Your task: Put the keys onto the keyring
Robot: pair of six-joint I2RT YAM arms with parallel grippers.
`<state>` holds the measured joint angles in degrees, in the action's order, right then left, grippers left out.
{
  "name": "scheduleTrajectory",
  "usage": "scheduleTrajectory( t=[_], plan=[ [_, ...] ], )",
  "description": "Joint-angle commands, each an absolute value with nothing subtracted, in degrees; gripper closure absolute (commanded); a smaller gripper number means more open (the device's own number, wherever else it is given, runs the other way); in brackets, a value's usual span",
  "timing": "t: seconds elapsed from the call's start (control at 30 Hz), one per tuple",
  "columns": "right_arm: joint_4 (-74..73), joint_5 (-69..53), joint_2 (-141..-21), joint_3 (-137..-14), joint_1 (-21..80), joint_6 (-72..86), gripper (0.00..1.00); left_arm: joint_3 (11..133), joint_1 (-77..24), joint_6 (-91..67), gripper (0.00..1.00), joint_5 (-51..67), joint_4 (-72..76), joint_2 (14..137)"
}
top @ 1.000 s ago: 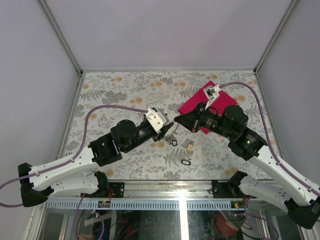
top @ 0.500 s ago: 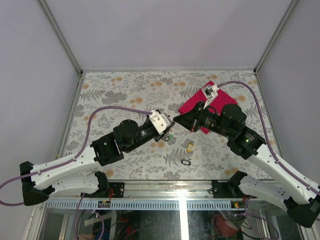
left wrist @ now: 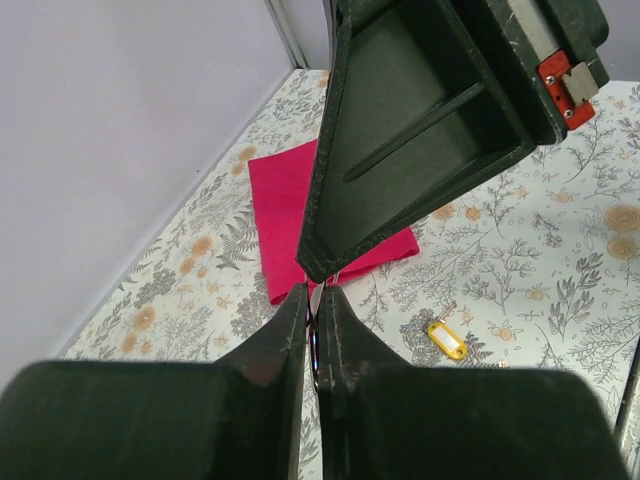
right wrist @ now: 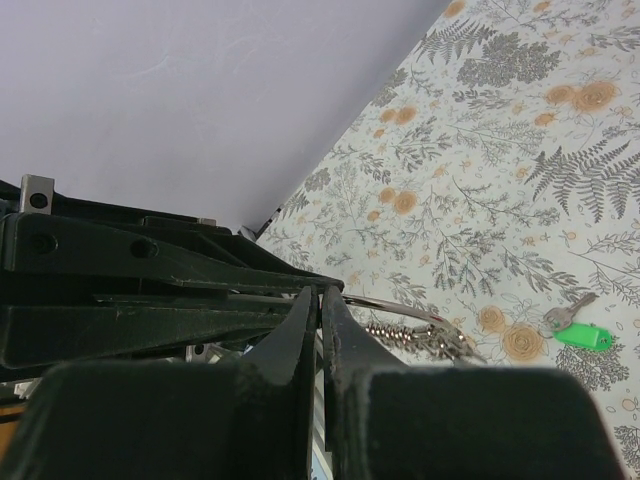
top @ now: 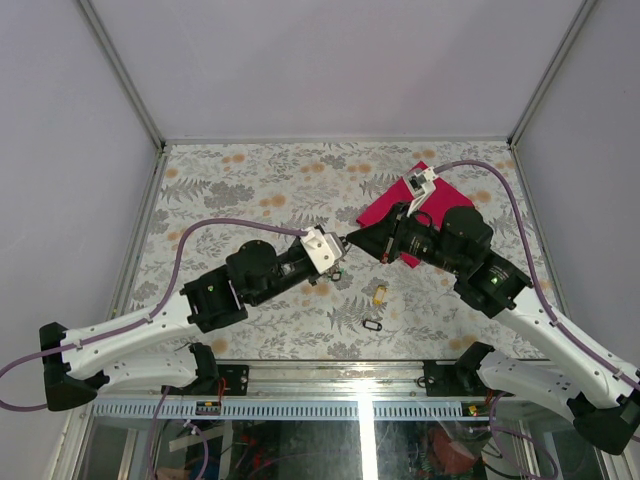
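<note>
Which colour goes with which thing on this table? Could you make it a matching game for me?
Things:
1. cloth
2. keyring
3. loose key tag nearest the front edge
4. loose key tag just beyond it

Colours:
a. yellow
b. silver
c. black
d. pink-red

Pairs: 1-d, 2-b, 3-c, 4-a
</note>
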<state>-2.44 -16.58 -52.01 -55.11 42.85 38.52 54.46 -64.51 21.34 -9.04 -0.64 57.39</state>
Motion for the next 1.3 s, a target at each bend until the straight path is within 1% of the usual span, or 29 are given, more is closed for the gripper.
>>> scheduleTrajectory(
  t=[0.0,0.07,0.1,0.13,0.17,0.2,0.33,0.4,0.53,0.67,0.77,0.9,1.0,1.1,1.27],
  plan=[
    [-1.1,-17.7,-50.9,-58.4,43.1,38.9,1.0,53.3,-64.4,23.8,0.99,-9.8,3.1,56.0],
    [-1.1,-17.5,-50.7,-58.5,43.1,38.9,1.0,53.3,-64.4,24.1,1.0,-9.8,2.9,55.8],
    [-1.2,-17.3,-50.6,-58.5,43.1,38.9,1.0,53.2,-64.4,24.2,0.98,-9.7,2.8,55.8],
    [-1.2,-17.2,-50.6,-58.6,43.2,38.9,1.0,53.2,-64.4,24.4,0.94,-9.7,2.7,55.8],
    [-1.2,-17.2,-50.5,-58.5,43.2,38.9,1.0,53.2,-64.4,24.4,0.91,-9.7,2.7,55.8],
    [-1.2,-17.0,-50.5,-58.6,43.2,38.9,1.0,53.1,-64.4,24.5,0.91,-9.7,2.7,55.7],
    [-1.3,-16.7,-50.4,-58.7,43.1,38.8,1.0,53.2,-64.4,24.4,0.95,-9.6,2.6,55.7],
    [-1.3,-16.6,-50.4,-58.7,43.1,38.9,1.0,53.1,-64.4,24.5,0.96,-9.4,2.6,55.8],
    [-1.3,-16.4,-50.2,-58.9,43.2,38.8,1.0,53.2,-64.5,24.7,0.88,-9.0,2.2,55.9],
    [-1.2,-16.4,-50.2,-58.8,43.1,38.9,1.0,53.4,-64.6,24.9,0.85,-8.8,1.7,56.1],
    [-1.3,-16.6,-50.4,-58.8,43.1,38.8,1.0,53.4,-64.7,25.1,0.85,-8.9,1.6,56.0],
    [-1.3,-16.6,-50.4,-58.8,43.1,38.8,1.0,53.4,-64.7,25.3,0.88,-8.8,1.5,56.1],
    [-1.3,-16.4,-50.2,-58.8,43.1,38.8,1.0,53.5,-64.7,25.5,0.84,-8.6,1.3,56.2],
    [-1.4,-16.3,-50.1,-58.9,43.1,38.7,1.0,53.6,-64.8,25.8,0.83,-8.6,1.1,56.4],
    [-1.6,-16.3,-50.2,-59.0,43.1,38.7,1.0,53.6,-64.8,26.1,0.89,-8.9,1.1,56.5]
  ],
)
